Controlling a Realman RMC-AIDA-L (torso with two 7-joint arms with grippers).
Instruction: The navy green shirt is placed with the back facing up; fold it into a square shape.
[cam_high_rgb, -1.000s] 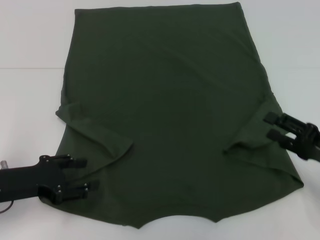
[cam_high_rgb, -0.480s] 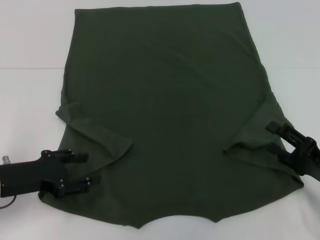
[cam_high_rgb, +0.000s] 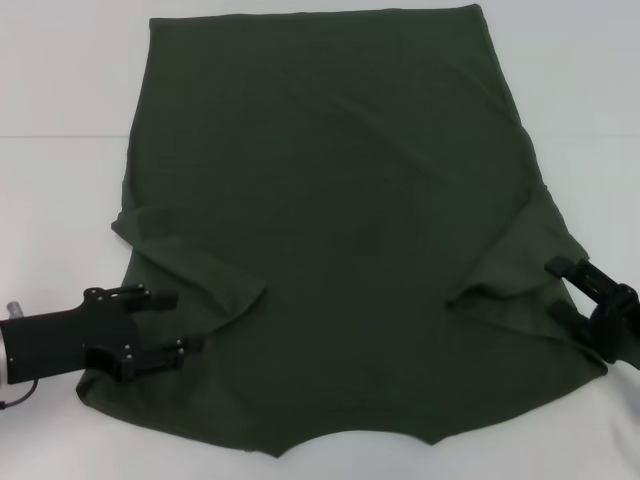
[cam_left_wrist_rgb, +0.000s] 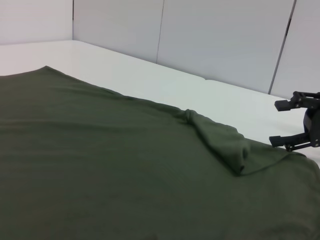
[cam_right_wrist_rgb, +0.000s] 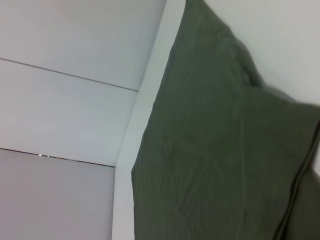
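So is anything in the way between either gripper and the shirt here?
Nothing visible. The navy green shirt lies spread on the white table; the left gripper and right gripper, both open, are already at its near side edges by the folded-in sleeves.

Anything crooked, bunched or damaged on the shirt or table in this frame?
Nothing damaged. The navy green shirt lies flat, both sleeves folded inward. The left gripper and right gripper sit open at its near side edges.

Shirt (cam_high_rgb: 330, 230) flat on table (cam_high_rgb: 60, 120), left gripper (cam_high_rgb: 170, 325) and right gripper (cam_high_rgb: 565, 290) at its near corners
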